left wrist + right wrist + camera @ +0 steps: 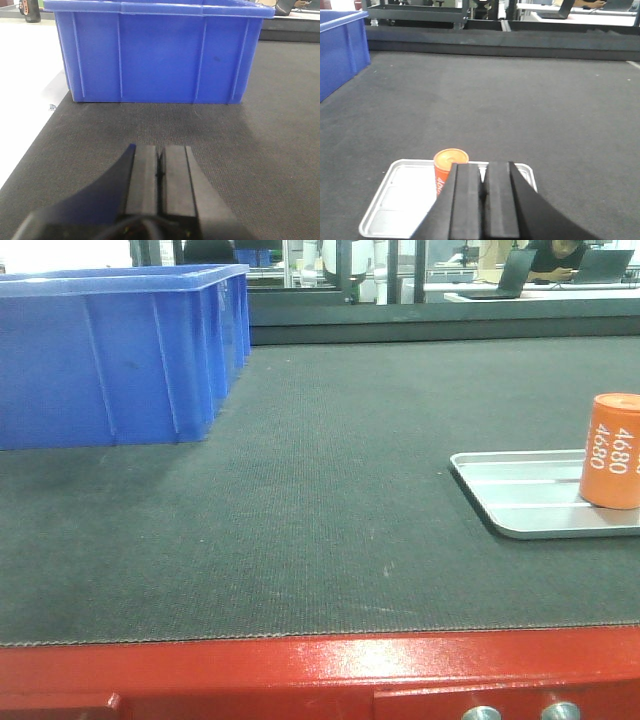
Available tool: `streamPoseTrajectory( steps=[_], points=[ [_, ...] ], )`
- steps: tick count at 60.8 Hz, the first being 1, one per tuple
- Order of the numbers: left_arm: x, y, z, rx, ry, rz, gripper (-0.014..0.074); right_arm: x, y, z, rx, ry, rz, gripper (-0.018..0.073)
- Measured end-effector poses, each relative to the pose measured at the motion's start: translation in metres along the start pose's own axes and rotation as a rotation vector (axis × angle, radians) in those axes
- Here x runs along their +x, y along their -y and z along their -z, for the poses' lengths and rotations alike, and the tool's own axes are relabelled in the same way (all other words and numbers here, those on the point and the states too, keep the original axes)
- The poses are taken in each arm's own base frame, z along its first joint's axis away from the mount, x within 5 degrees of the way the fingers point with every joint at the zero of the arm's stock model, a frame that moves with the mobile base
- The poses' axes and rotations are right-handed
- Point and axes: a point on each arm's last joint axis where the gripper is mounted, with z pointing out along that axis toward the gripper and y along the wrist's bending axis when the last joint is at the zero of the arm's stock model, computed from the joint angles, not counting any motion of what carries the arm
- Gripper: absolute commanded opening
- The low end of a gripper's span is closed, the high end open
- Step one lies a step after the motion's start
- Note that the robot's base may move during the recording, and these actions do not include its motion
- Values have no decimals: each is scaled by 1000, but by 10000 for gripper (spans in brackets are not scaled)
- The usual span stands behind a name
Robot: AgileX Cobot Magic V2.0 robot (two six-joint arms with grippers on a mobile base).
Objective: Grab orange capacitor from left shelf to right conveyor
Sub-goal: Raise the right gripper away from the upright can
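Note:
An orange capacitor (612,450) with white "4680" print stands upright on a silver tray (520,495) at the right of the dark belt. In the right wrist view the capacitor (447,165) stands on the tray (400,200), just beyond and left of my right gripper (483,167), which is shut and empty above the tray. My left gripper (160,150) is shut and empty, low over the belt in front of the blue bin (160,55). Neither gripper shows in the front view.
The blue plastic bin (110,350) stands at the back left of the belt. A red frame edge (320,675) runs along the front. A dark rail (500,42) bounds the far side. White floor (25,80) lies left of the belt.

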Motion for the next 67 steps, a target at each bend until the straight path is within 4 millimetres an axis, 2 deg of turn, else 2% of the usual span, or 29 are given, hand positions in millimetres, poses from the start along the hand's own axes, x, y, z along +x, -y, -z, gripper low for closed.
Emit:
streamPoseTrajectory(
  steps=[8,16,28,40,67],
  points=[
    [0,0,0,0,0,0,-127,13,0,10,4,41,5,36],
    [0,0,0,0,0,0,-127,40,1,16,3,56,-2,36],
    [0,0,0,0,0,0,-127,82,2,9,12,23,-64,36],
    [0,0,0,0,0,0,-127,80,3,8,18,77,-65,36],
    [0,0,0,0,0,0,-127,80,3,8,18,84,-64,36]
  ],
)
